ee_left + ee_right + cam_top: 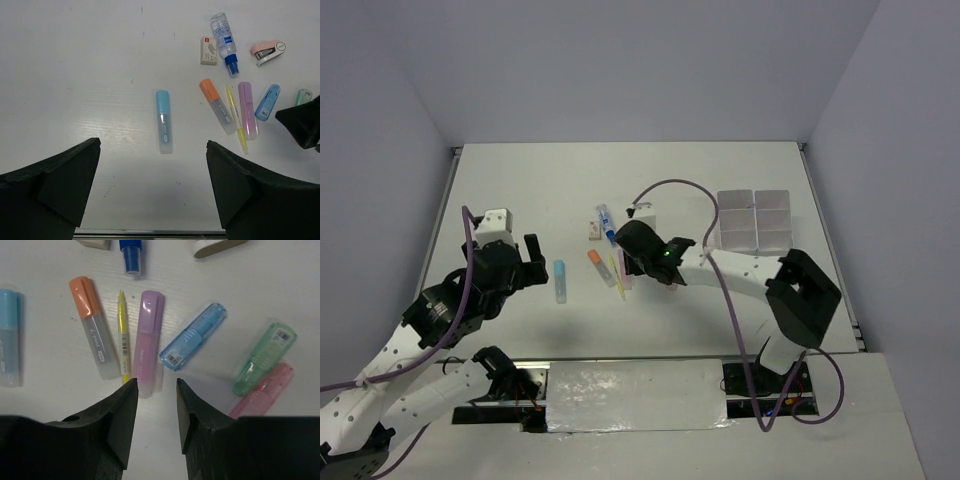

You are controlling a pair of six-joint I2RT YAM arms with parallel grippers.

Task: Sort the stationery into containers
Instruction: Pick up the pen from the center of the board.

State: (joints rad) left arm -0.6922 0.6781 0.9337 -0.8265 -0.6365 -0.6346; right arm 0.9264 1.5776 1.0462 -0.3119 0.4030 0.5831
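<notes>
Stationery (597,260) lies scattered at mid-desk (520,190), well apart from the containers (755,220), as my right end effector (156,382) hangs partly open and empty at the purple marker's (147,340) lower end. My left end effector (152,144) gapes wide, empty, above a light blue marker (164,122). The likely trouble: the yellow pen (122,335) lies just beside the purple marker, so my closing jaws could pinch both or flick one aside.

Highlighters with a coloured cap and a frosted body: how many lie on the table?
3. The pale blue one lies alone at the left; the orange one and the purple one flank the yellow pen. The right arm may hide others.
</notes>
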